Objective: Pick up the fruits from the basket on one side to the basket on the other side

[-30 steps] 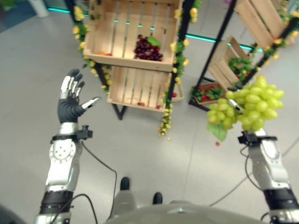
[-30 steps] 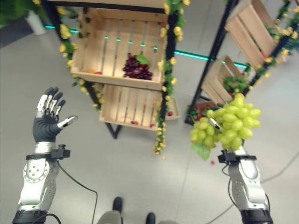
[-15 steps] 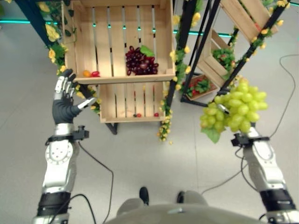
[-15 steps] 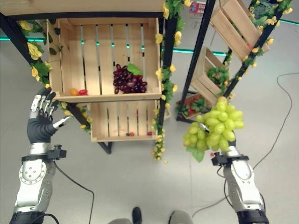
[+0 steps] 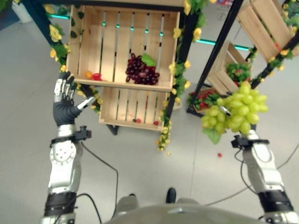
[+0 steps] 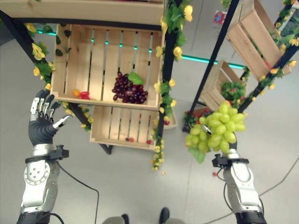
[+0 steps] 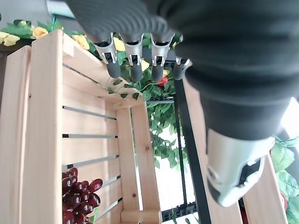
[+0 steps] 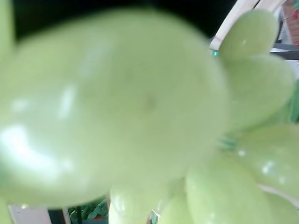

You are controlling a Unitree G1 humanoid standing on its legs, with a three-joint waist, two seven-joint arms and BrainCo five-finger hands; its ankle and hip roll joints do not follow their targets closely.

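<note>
Right eye view: right hand [image 5: 224,110] raised at chest height, closed around a bunch of green grapes [image 6: 217,126], one silver finger hooked across the fruit, the rest hidden behind it. Carries the bunch upright above the wrist, probably so the loose grapes sit in the palm instead of dangling. Right wrist view crowded by pale green grapes pressed close to the lens.

Ahead of that hand and toward the robot's left: a wooden crate [image 6: 107,103] on a flower-trimmed rack, tipped toward the robot, with dark purple grapes [image 6: 129,88] lying against its lower front lip. Likely the drop-off spot, the tilt keeping fruit from rolling out. Beyond the hand on its other side: another slanted crate [image 6: 216,80] holding green leaves and red fruit.

Left hand [image 6: 41,126] up, spread wide and holding nothing, just beside the crate's near corner, close to small red fruit [image 6: 84,95]; seems kept clear of the delivery path.
</note>
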